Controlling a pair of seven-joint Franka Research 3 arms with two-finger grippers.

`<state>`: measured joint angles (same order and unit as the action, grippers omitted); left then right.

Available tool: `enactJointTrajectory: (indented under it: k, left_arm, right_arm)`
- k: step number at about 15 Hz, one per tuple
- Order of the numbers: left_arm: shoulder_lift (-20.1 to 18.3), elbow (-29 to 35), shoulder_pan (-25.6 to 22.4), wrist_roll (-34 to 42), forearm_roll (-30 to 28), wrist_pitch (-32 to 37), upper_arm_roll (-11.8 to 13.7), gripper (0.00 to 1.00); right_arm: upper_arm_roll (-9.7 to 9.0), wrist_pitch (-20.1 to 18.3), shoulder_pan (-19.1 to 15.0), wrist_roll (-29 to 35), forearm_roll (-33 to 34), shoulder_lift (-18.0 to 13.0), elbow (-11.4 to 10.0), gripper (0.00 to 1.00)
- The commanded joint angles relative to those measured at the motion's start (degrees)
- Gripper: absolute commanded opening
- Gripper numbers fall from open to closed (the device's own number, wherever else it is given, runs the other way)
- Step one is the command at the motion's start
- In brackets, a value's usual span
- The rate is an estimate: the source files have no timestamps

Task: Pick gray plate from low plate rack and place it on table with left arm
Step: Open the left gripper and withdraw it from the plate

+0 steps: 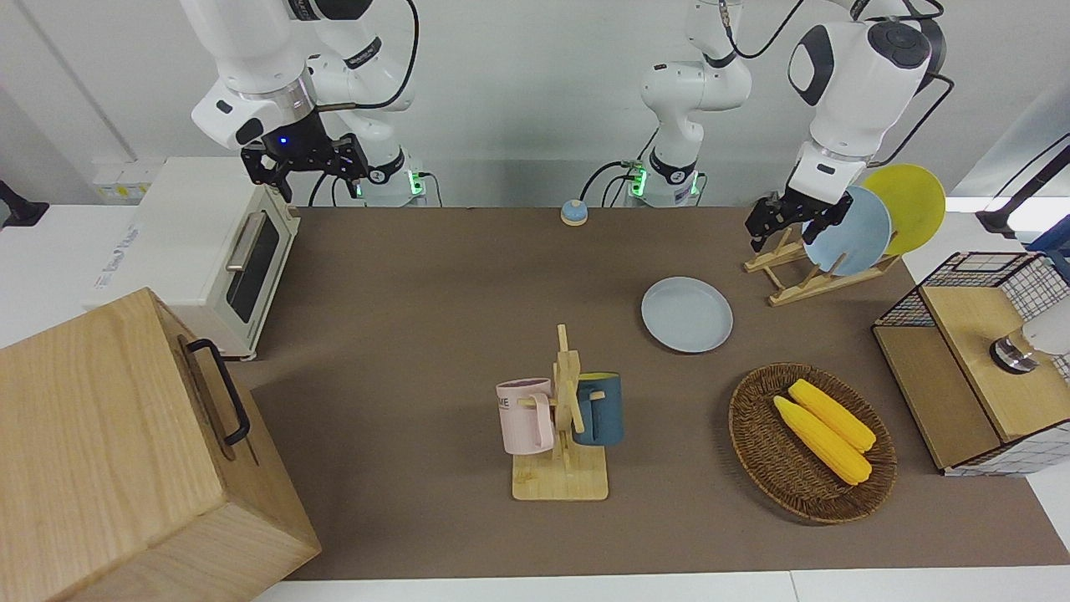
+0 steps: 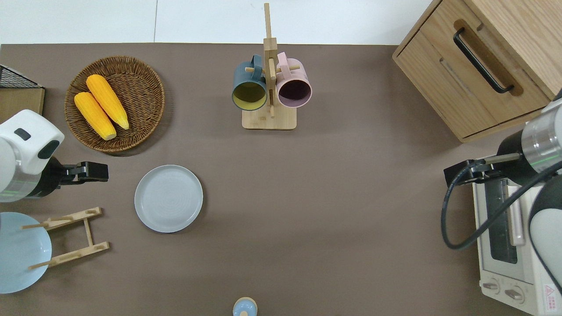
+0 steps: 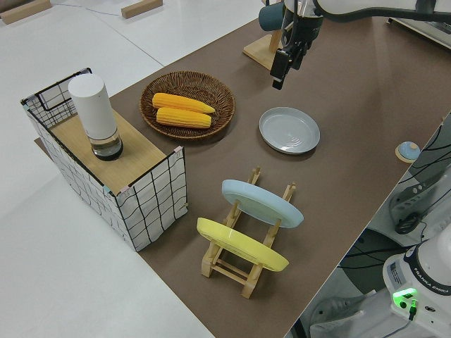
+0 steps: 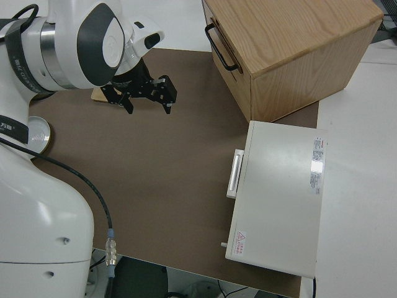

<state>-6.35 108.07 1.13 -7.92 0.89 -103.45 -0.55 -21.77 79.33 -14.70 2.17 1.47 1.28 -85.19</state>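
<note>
The gray plate [image 1: 686, 314] lies flat on the table [image 1: 435, 293], with nothing holding it; it also shows in the overhead view [image 2: 168, 198] and the left side view [image 3: 289, 130]. The low plate rack [image 1: 794, 284] stands beside it toward the left arm's end and holds a sky-blue plate [image 1: 848, 232] and a yellow plate [image 1: 911, 205]. My left gripper [image 1: 786, 227] is open and empty, up in the air. In the overhead view the left gripper [image 2: 102, 171] is over bare table between the corn basket and the rack, clear of the plate. My right arm is parked, its gripper [image 1: 305, 165] open.
A wicker basket [image 2: 145, 72] with two corn cobs lies farther from the robots than the plate. A mug stand [image 1: 564, 418] holds a pink and a dark blue mug. A wire crate [image 1: 978, 368], a wooden cabinet [image 1: 125, 451], a toaster oven [image 1: 209, 242] and a small bell [image 1: 573, 212] stand around the edges.
</note>
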Motion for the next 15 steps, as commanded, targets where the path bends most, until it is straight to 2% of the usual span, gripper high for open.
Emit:
enactJointTrajectory:
  k: [1, 3, 6, 8, 15]
  left_arm:
    - [-0.4, -3.6, 0.3, -0.5, 0.7, 1.7, -0.1, 1.00]
    - [-0.5, -6.9, 0.2, -0.3, 1.0, 2.1, 0.3, 1.00]
    - [-0.5, -10.5, -0.1, 2.6, 0.5, 7.0, 0.6, 1.00]
    - [-0.6, -11.0, -0.2, 4.5, 0.3, 7.2, 0.7, 1.00]
    - [-0.2, -10.2, -0.1, 3.5, 0.9, 7.2, 0.1, 1.00]
  right_arm:
    - [-1.34, -0.8, -1.5, 0.7, 0.4, -0.1, 0.6, 0.983]
    - [-1.34, -0.8, -1.5, 0.7, 0.4, -0.1, 0.6, 0.983]
    - [-1.34, -0.8, -1.5, 0.7, 0.4, -0.1, 0.6, 0.983]
    - [-1.34, -0.8, -1.5, 0.7, 0.4, -0.1, 0.6, 0.983]
    - [-1.34, -0.8, -1.5, 0.7, 0.4, -0.1, 0.6, 0.983]
